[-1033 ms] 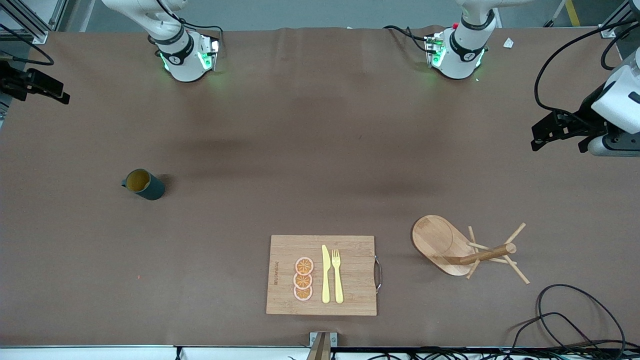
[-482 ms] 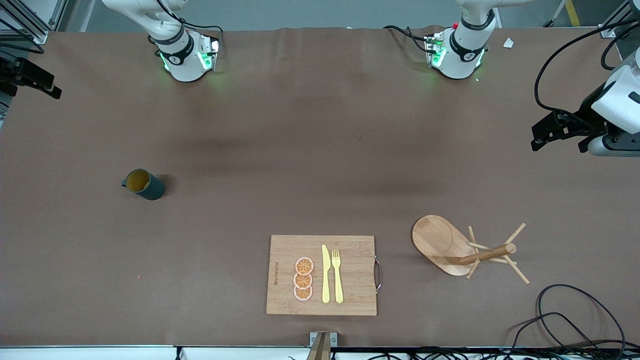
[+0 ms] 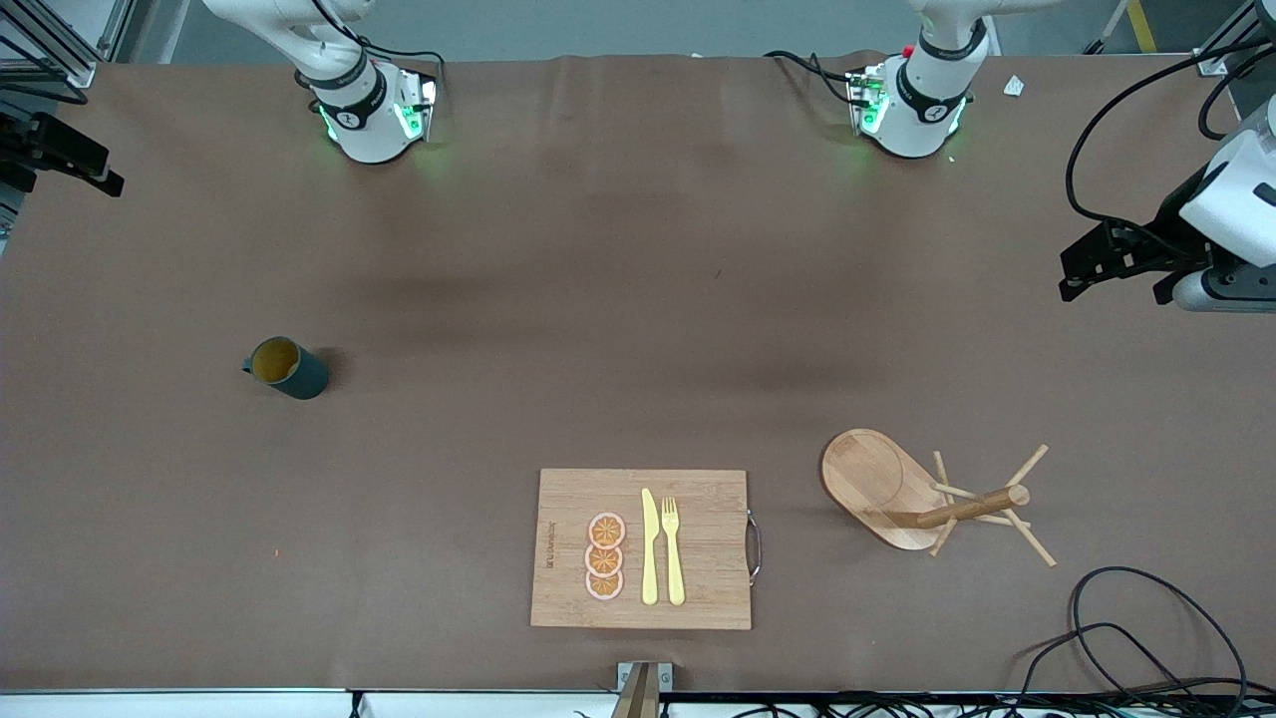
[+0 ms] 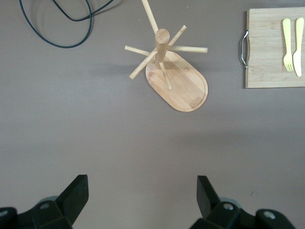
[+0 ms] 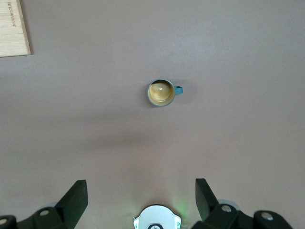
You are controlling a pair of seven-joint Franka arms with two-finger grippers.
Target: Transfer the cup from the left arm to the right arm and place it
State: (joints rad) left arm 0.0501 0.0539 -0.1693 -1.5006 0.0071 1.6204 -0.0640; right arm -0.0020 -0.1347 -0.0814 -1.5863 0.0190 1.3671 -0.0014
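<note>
Standing in the front view: the cup [image 3: 286,368] was upright on the desk [image 3: 638,299] toward the right arm's end, handle turned to that end, well apart from the mug tree [image 3: 932,494] and the cutting board [image 3: 643,547].
Front view, arms: both were raised at the desk's ends; the right gripper [image 3: 60,160] and left gripper [image 3: 1121,259] held nothing.
Left wrist view: the left gripper [image 4: 142,198] had its jaws released wide over bare desk, looking down at the mug tree [image 4: 174,74] and a corner of the cutting board [image 4: 274,47].
Right wrist view: the right gripper [image 5: 141,196] likewise had its jaws spread, with the cup [image 5: 162,92] below it.
Step in hand: the cup lying free at the right arm's end fits either a placed cup or one waiting for pickup; the frames don't settle which.
</note>
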